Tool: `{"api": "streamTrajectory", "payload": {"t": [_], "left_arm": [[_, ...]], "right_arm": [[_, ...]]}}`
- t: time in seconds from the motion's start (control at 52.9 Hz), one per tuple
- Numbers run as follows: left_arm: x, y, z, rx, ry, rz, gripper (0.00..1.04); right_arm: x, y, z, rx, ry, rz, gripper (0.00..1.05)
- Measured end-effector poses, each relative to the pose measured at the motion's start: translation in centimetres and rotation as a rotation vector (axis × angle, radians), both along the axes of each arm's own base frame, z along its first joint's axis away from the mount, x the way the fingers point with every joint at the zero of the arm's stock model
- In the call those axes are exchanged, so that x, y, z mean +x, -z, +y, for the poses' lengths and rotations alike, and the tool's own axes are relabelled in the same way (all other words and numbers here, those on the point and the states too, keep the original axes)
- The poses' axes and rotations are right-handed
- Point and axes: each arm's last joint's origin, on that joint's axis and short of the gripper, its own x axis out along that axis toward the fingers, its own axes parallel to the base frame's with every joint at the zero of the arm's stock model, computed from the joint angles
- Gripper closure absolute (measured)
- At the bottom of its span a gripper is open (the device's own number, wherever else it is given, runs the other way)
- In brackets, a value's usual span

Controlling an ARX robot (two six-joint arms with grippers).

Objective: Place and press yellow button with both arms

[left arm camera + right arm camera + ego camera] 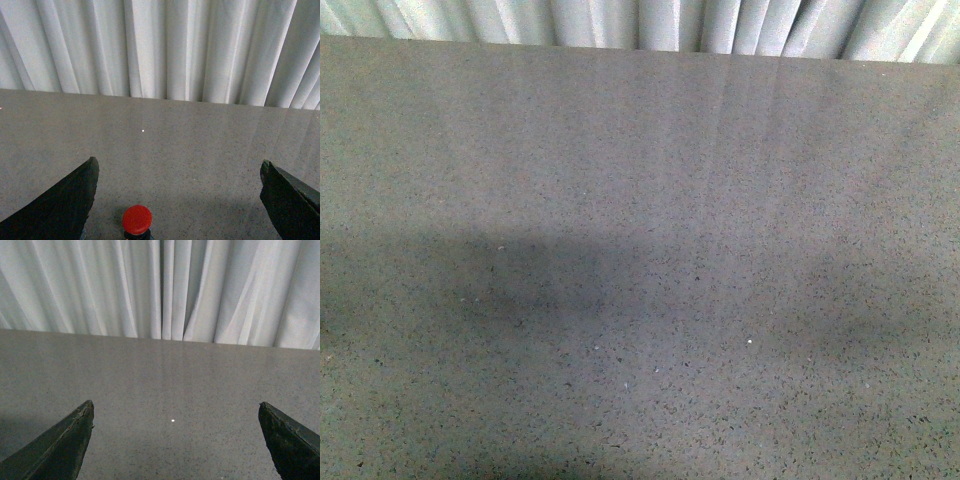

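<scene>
The yellow button is out of view in all three views. In the left wrist view, a push-button with a round red cap (137,219) on a black body stands upright on the grey speckled table (190,150). It sits at the frame's lower edge, between my fingers and nearer one dark finger (70,200). My left gripper (179,161) is open and empty, with both fingers clear of the button. My right gripper (176,403) is open and empty above bare table (170,375). Neither gripper shows in the front view.
The front view shows only the grey speckled tabletop (640,250), with soft shadows at the left and right. A white pleated curtain (720,25) hangs behind the table's far edge. It also shows in the left wrist view (165,50) and the right wrist view (165,290).
</scene>
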Motion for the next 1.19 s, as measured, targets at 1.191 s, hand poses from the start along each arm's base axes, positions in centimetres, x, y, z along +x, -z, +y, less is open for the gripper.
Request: {"api": "streamTrajectory", "payload": {"t": [1.191], "left_arm": [[13.2, 1.9, 4.6, -0.122, -0.197, 0.491, 0.09]], "right_arm": [[0.0, 0.0, 0.0, 0.000, -0.001, 0.000, 0.09]]}}
